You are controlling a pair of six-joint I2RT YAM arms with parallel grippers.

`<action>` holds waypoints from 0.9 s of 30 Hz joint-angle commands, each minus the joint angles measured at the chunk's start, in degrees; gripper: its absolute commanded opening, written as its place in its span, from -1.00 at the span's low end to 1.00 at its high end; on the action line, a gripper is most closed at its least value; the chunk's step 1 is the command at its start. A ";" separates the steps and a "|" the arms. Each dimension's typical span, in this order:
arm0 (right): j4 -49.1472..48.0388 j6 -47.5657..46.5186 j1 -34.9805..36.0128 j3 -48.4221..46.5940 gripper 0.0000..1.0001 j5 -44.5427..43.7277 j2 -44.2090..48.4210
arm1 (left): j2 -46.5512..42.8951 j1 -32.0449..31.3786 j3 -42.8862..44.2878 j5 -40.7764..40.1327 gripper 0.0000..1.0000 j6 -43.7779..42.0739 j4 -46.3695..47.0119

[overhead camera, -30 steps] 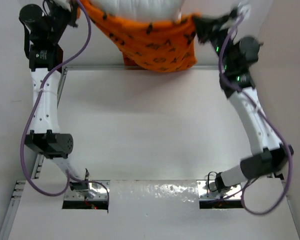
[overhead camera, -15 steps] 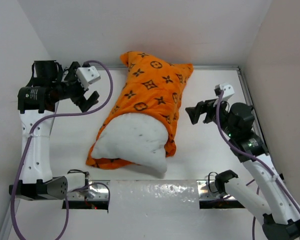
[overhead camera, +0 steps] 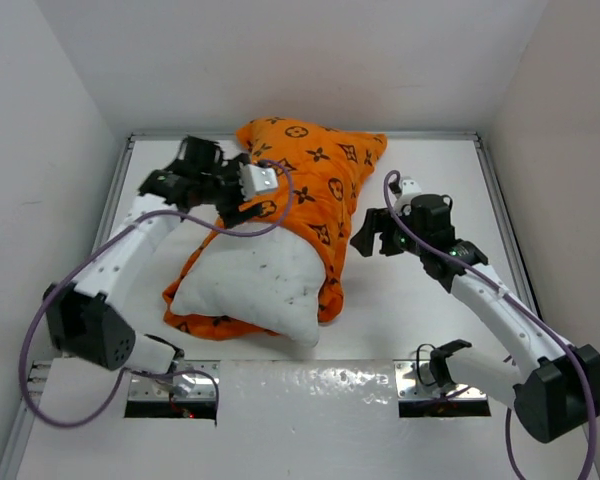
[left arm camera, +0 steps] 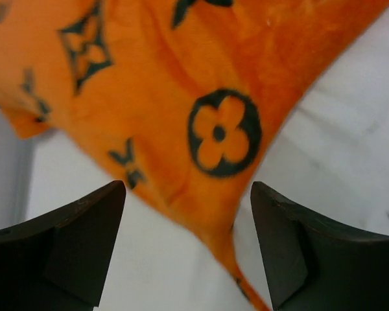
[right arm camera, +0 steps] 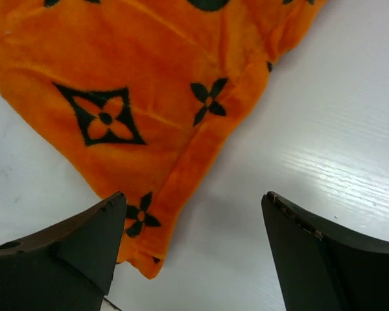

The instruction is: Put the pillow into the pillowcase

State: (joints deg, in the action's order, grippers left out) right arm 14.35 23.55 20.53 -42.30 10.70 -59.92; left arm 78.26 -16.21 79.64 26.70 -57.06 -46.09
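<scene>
While left fingers (left arm camera: 71, 246) and right fingers (right arm camera: 65, 253) stand spread, white pillow (overhead camera: 255, 285) half inside orange pillowcase (overhead camera: 310, 185).

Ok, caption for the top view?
Open left gripper and right gripper flank the pillowcase, pillow protruding from its near end.

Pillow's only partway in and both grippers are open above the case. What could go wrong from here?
1. The left gripper hangs over the pillowcase edge lying on the pillow; closing there might pinch both, dragging the pillow along instead of sleeving it.
2. The right gripper hovers beside the pillowcase over bare table; it could catch one layer only or miss, leaving the mouth shut.
</scene>
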 commanded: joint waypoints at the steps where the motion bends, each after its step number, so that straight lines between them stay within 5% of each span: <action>1: -8.29 3.00 1.78 -1.64 0.69 5.04 -0.19 | 3.99 -3.56 -2.56 -6.47 0.53 2.11 15.11; 6: -4.95 0.18 5.82 -1.12 0.70 2.14 0.94 | 11.56 -4.71 -0.27 -8.42 0.43 8.89 23.23; 16: -0.64 -4.56 14.35 -4.45 0.70 -1.29 -2.12 | 8.32 -6.91 -5.89 3.63 0.52 -5.26 10.39; 19: -0.99 -6.93 19.62 -6.65 0.62 -2.70 -6.60 | 8.57 -8.93 -7.91 -0.49 -0.06 -0.79 16.27; 22: -3.79 -9.57 25.33 -9.54 0.38 -5.25 -11.52 | 10.33 -9.46 -0.14 -4.89 -0.96 9.21 19.98; 23: -3.80 -10.62 27.69 -9.55 0.19 -5.34 -13.71 | 10.94 -9.37 3.04 -6.47 -1.00 14.38 19.37; 27: -12.22 -9.93 29.39 -9.99 -0.06 -2.35 -17.41 | 12.88 -8.84 15.71 -8.59 -1.00 16.71 12.35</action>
State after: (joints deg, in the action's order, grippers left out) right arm 9.54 15.53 48.77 -50.00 7.46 -75.46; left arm 92.20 -25.17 86.56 20.08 -46.26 -35.31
